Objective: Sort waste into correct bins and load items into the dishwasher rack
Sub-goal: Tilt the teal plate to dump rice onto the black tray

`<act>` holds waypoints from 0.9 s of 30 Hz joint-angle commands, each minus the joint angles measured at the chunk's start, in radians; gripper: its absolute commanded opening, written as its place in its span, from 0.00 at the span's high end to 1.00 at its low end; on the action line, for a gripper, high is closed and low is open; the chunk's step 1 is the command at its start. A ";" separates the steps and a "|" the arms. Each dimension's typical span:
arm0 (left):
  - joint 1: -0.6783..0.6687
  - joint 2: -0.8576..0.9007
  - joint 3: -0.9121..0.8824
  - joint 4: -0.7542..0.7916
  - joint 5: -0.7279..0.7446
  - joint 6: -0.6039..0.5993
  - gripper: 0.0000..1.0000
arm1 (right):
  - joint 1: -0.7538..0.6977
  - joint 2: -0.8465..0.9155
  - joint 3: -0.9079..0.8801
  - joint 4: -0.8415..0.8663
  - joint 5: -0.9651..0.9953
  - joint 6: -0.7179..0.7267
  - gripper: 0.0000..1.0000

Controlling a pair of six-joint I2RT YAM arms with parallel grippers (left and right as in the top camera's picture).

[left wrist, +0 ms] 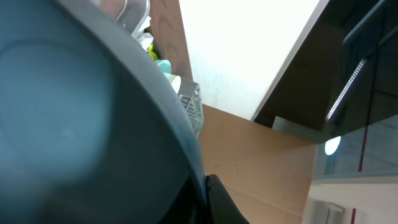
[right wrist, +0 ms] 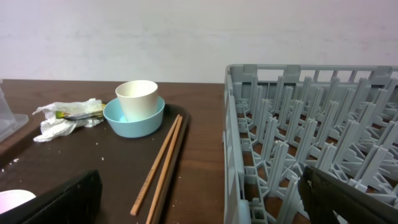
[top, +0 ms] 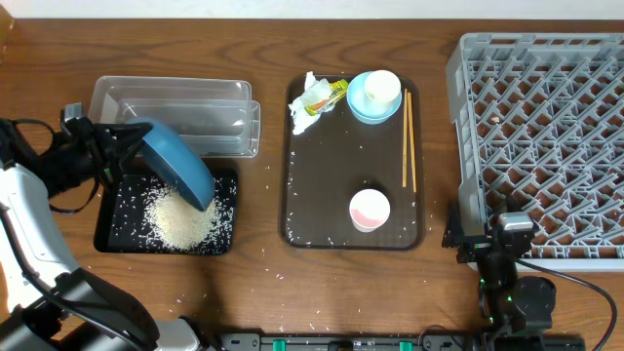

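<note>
two arms are on the job, but only one is working. the left gripper (top: pixel 130 146) is clamping shut on the rim of the large dark-blue bowl (top: pixel 180 166) and holding it steeply tilted, mouth down, over the black tray (top: pixel 230 219) at the table's 9 o'clock side. white rice (top: pixel 180 222) is lying heaped in that tray right under the bowl's lip, so i'm reading this as the waste-sorting step, with the bowl being emptied. the left wrist view is showing little more than the bowl's blue curve.

the clear tub (top: pixel 195 107) is sitting just at 12 o'clock of the black tray, looking empty. on the brown tray (top: pixel 322 185) in the middle, the tissue (top: pixel 310 102) and yellow wrapper (top: pixel 334 93) are waiting at 11 o'clock, the white cup (top: pixel 382 88) is standing inside the light-blue bowl (top: pixel 363 107) at 1 o'clock, the chopsticks (top: pixel 409 141) are lying along the 3 o'clock edge, and the pink cup (top: pixel 370 209) is sitting at 5 o'clock.

the right gripper (right wrist: pixel 199 198) is hanging with jaws spread wide and empty, by the 7 o'clock corner of the dishwasher rack (top: pixel 546 127), which is holding nothing yet.

next up, i'd say: righting the bowl once it's clean and carrying it toward 3 o'clock, across the brown tray, likely needing a handover to reach the rack.
</note>
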 commanded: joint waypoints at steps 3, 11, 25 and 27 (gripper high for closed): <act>0.006 -0.013 -0.006 -0.042 0.065 0.059 0.94 | -0.009 -0.005 -0.002 -0.004 0.002 -0.012 0.01; 0.010 -0.013 -0.006 -0.017 0.068 0.059 0.94 | -0.009 -0.005 -0.002 -0.004 0.002 -0.011 0.01; -0.035 -0.058 -0.005 -0.163 0.238 0.175 0.93 | -0.009 -0.005 -0.002 -0.004 0.002 -0.012 0.01; -0.053 -0.072 -0.005 -0.164 0.237 0.175 0.94 | -0.009 -0.005 -0.002 -0.004 0.002 -0.011 0.01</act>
